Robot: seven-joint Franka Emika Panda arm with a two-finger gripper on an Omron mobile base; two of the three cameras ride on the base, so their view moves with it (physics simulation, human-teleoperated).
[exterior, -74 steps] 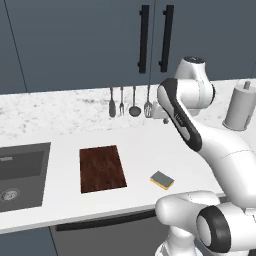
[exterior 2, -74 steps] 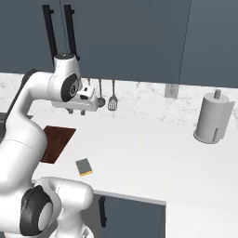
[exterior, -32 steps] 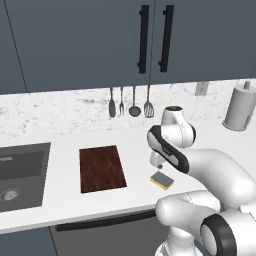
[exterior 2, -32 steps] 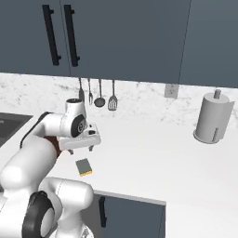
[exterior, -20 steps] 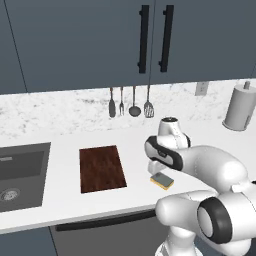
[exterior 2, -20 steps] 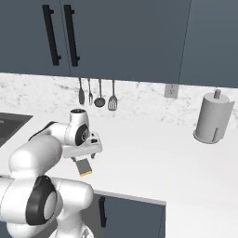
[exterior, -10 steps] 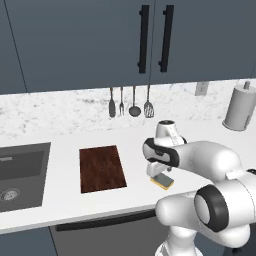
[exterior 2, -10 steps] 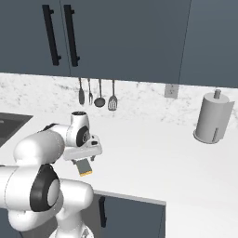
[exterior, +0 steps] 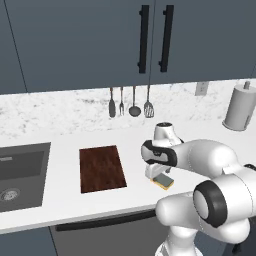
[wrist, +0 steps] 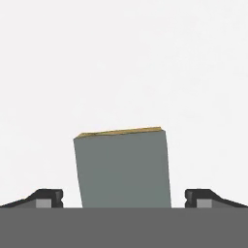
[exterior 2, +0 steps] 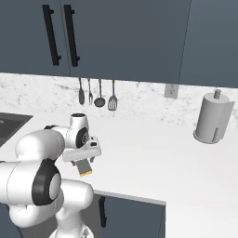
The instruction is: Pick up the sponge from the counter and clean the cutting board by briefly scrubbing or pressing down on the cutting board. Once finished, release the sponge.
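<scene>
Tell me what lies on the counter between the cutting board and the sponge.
Nothing: in the left base view a bare strip of white counter separates the cutting board from the sponge, over which the gripper stands.

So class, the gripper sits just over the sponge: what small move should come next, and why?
Probably lower the open gripper a little further around the sponge: its fingertips stand apart, one on each side of it, not touching, and it lies on the counter.

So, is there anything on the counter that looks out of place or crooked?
Nothing is spilled or damaged. The sponge lies slightly askew between the fingertips of the open tool, not square to them. The cutting board lies flat on the counter, and the paper towel roll stands upright.
</scene>
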